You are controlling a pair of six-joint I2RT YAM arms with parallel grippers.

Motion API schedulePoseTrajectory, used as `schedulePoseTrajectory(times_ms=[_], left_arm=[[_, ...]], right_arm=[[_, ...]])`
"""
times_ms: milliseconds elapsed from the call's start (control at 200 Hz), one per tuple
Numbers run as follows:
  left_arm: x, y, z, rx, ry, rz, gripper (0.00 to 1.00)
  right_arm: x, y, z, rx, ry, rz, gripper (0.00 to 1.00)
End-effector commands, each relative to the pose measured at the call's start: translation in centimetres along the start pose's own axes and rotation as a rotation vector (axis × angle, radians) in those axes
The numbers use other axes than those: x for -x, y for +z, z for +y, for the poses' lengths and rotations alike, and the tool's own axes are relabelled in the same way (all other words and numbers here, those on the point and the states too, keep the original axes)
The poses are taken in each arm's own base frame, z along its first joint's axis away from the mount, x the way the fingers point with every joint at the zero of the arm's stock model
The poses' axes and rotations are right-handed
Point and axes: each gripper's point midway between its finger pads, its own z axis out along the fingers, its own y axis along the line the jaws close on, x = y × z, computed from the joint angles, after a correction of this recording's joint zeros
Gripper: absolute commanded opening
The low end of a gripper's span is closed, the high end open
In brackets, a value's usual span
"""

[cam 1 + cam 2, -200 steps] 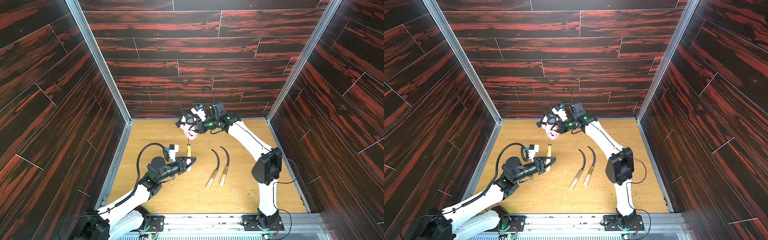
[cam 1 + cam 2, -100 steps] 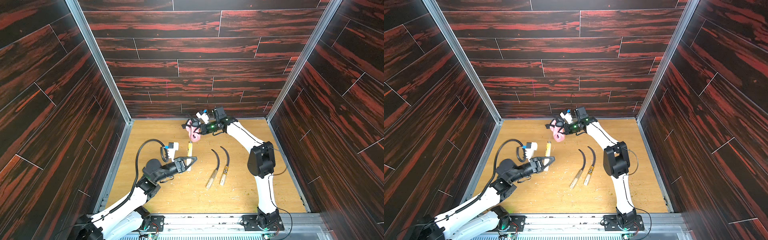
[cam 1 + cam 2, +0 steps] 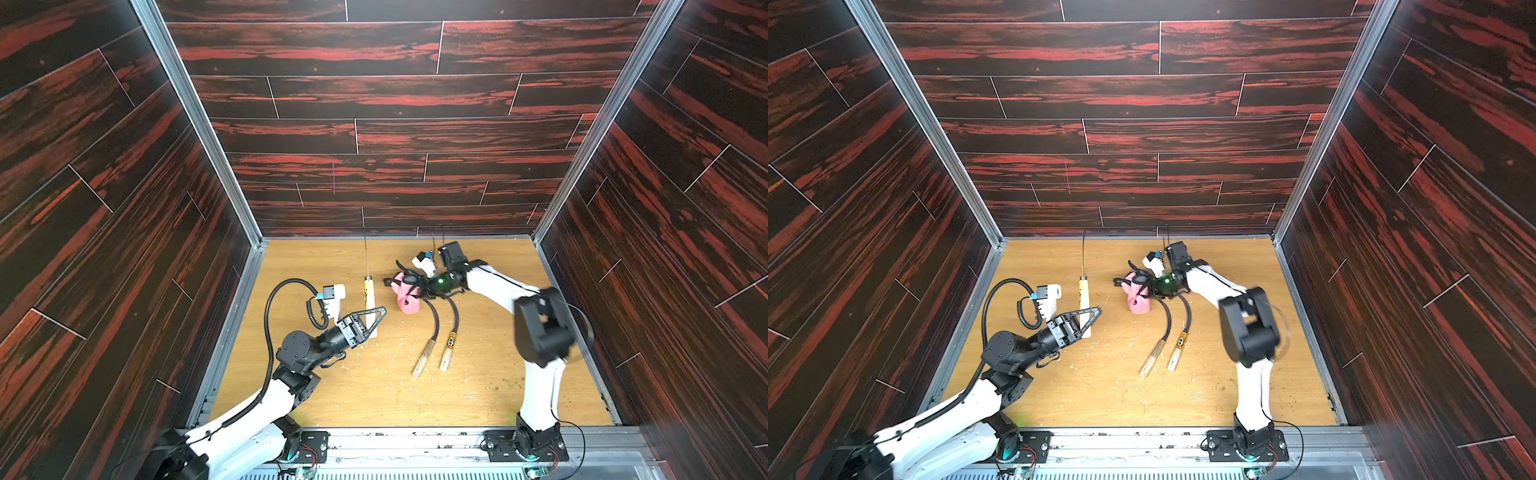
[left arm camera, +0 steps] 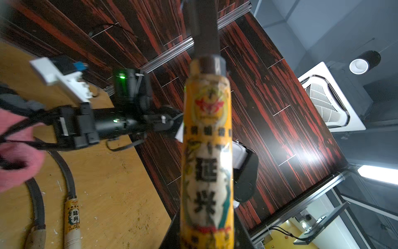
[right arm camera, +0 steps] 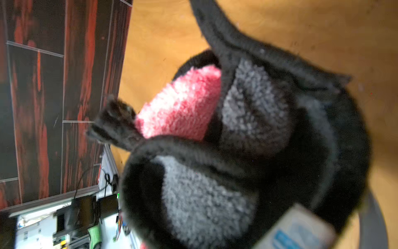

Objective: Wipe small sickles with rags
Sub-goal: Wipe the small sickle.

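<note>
Left of centre in a top view, the left gripper (image 3: 374, 316) clamps the pale handle of a small sickle (image 3: 368, 293). It stands upright, with a yellow label at its neck and a thin dark blade pointing up the frame. To its right and apart from it, the fluffy pink rag (image 3: 409, 304) hangs bunched from the clenched right gripper (image 3: 405, 284). Below the rag, a plain sickle (image 3: 434, 328) and a banded sickle (image 3: 455, 320) lie side by side on the table (image 3: 374, 395).

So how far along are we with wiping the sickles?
Done: nothing I can confirm from the blades. In hand: left pincer grips the upright sickle by its handle; right pincer holds the pink rag, apart from that blade. Left: wiping it, plus two sickles lying on the table.
</note>
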Motion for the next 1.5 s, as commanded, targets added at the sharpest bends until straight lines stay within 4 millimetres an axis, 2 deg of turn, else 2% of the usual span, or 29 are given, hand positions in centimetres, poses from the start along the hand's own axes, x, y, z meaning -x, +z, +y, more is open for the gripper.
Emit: schedulePoseTrajectory(times_ms=[0, 145, 245, 371, 536, 711, 967, 1137, 1493], left_arm=[[1.1, 0.2, -2.2, -0.104, 0.015, -0.048, 0.00], [0.9, 0.7, -2.4, -0.117, -0.001, -0.017, 0.00], [1.0, 0.8, -2.6, -0.128, -0.014, -0.016, 0.00], [1.2, 0.8, -2.8, -0.159, -0.042, -0.032, 0.00], [0.9, 1.4, -2.7, -0.192, -0.087, -0.031, 0.00], [0.2, 1.9, -2.4, -0.188, -0.093, -0.008, 0.00], [-0.2, 2.4, -3.2, -0.211, -0.089, 0.009, 0.00], [-0.8, 2.9, -3.5, -0.220, -0.093, 0.031, 0.00], [-3.3, 4.4, -3.4, -0.228, -0.131, 0.130, 0.00]], right_arm=[[3.1, -6.1, 7.6, 0.057, -0.214, -0.198, 0.02], [3.0, -9.2, 12.0, 0.080, -0.340, -0.268, 0.02], [2.6, -10.6, 14.7, 0.123, -0.419, -0.299, 0.02], [2.2, -10.9, 17.4, 0.202, -0.494, -0.305, 0.02], [2.8, -10.7, 19.5, 0.241, -0.565, -0.317, 0.02], [2.4, -11.0, 22.1, 0.277, -0.638, -0.320, 0.02], [3.6, -9.7, 23.4, 0.322, -0.650, -0.296, 0.02], [5.6, -8.4, 23.1, 0.318, -0.642, -0.313, 0.01], [9.6, -7.6, 23.5, 0.318, -0.649, -0.354, 0.00]])
